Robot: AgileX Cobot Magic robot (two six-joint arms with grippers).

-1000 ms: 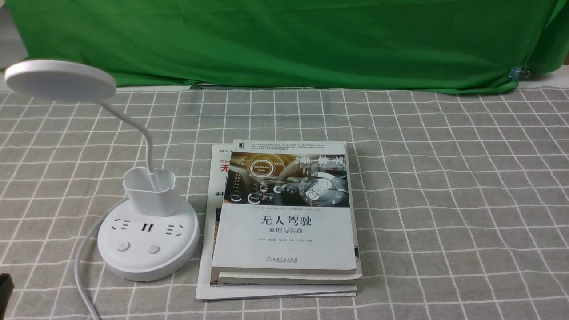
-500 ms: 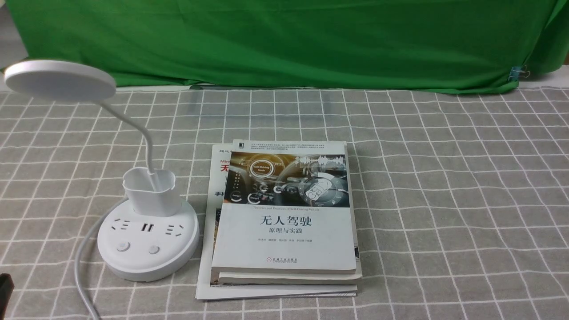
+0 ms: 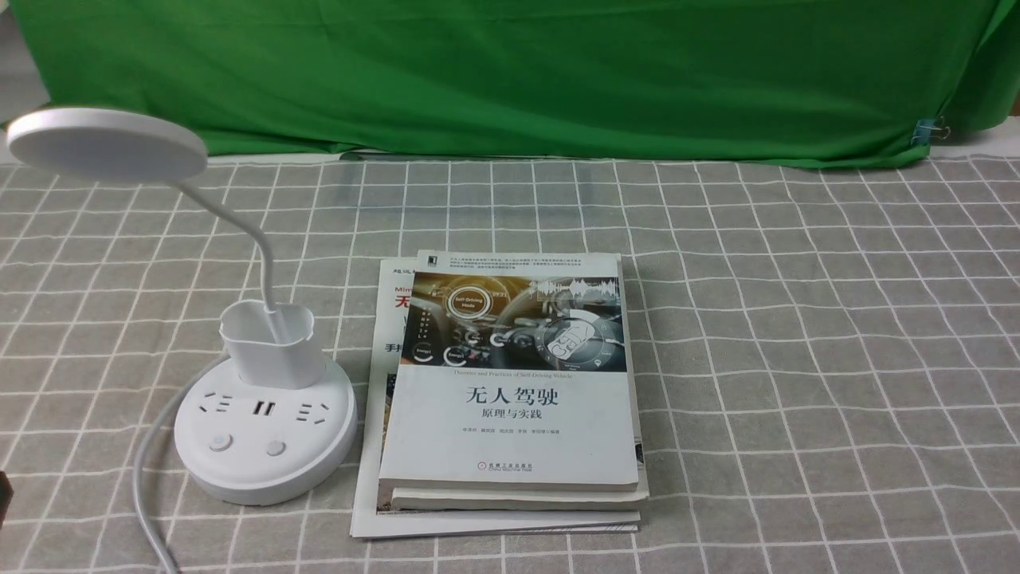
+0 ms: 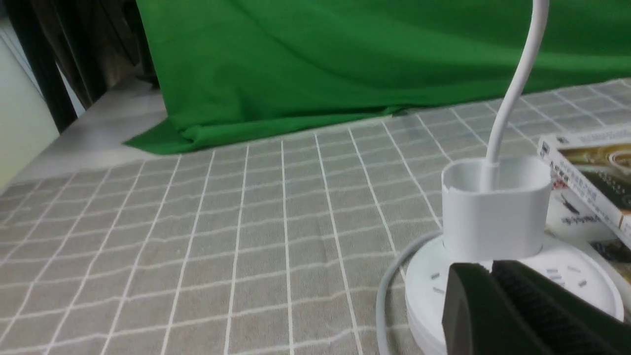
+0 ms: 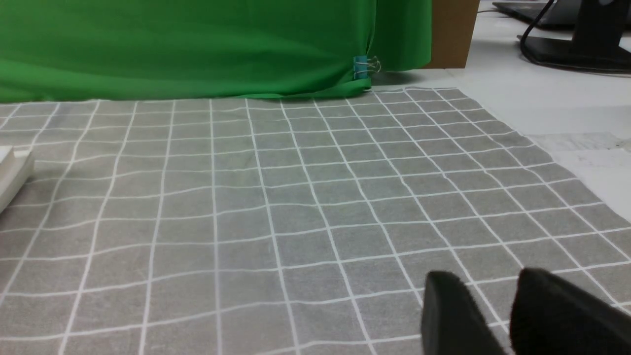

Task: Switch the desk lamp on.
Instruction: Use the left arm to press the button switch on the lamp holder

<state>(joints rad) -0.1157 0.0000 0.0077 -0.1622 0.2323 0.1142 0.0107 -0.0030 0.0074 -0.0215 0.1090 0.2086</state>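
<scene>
Here's the left pincer (image 4: 493,266), its two dark fingertips pressed together or very nearly, nothing between them that I can see, and in the wrist view it shows up in front of the lamp's round base. Over on the other arm, the right pincer (image 5: 485,273) has its fingers parted, a gap between them and nothing held. It's away from the lamp, so I'd call this a left-arm job: closed tips make a blunt poker, and a button wants a push, not a grip.

Outward now to the desk lamp (image 3: 263,454), standing upright on the left side of the tabletop (image 3: 797,359), just beside the stack of books (image 3: 510,430). Its two buttons sit on the near side of the base, facing the robot, handy for a press from above. No finger is on either one, so we look to be at the approach.

And the lamp itself: white all over, flat disc head tilted on a thin bent neck, the neck rising from a small cup, dark socket slots across the base, a grey cord (image 3: 143,478) curling round its left side. No glow under that disc; it looks unlit!
</scene>
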